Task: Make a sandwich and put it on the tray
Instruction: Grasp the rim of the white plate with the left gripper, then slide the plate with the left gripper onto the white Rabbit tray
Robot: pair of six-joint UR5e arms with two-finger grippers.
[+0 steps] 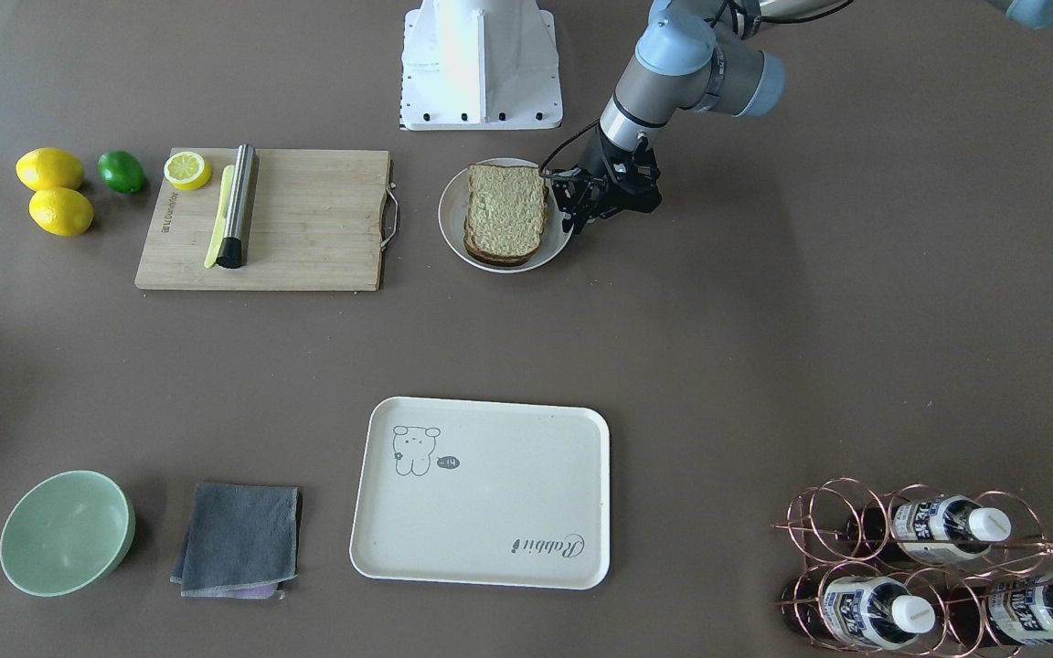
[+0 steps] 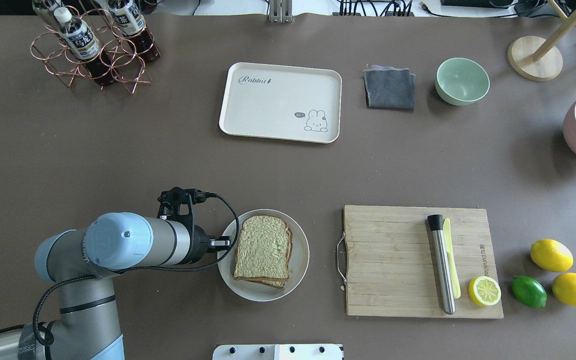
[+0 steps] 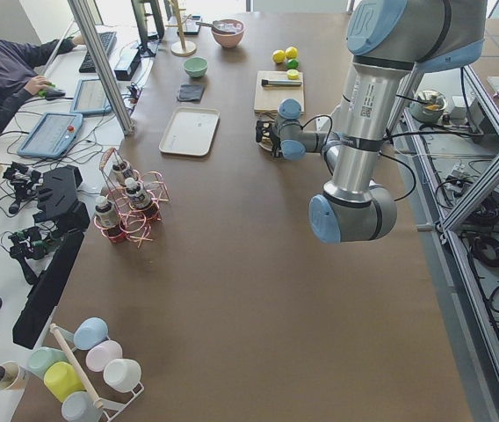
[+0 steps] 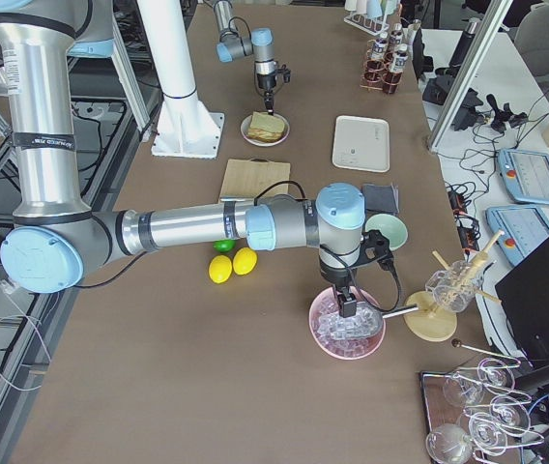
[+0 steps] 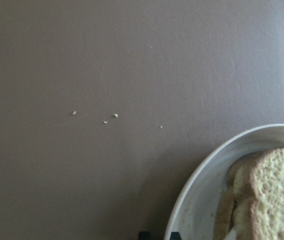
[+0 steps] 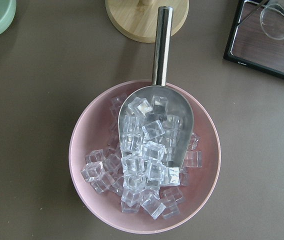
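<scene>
Two bread slices (image 2: 263, 247) lie stacked on a round white plate (image 2: 300, 250), also seen in the front view (image 1: 505, 212). No egg shows. My left gripper (image 1: 574, 219) is low at the plate's rim on the robot's left side. In the left wrist view its dark fingertips (image 5: 144, 234) stand close together at the rim (image 5: 202, 200), still closing on it. The cream tray (image 2: 280, 102) lies bare at the far side of the table. My right gripper (image 4: 349, 304) hangs over a pink ice bowl (image 6: 82, 150). I cannot tell whether it is open or shut.
A wooden cutting board (image 2: 393, 260) holds a steel muddler, a yellow knife and a lemon half. Lemons and a lime (image 2: 529, 291) lie beside it. A grey cloth (image 2: 389, 88), a green bowl (image 2: 462, 81) and a bottle rack (image 2: 93, 50) flank the tray.
</scene>
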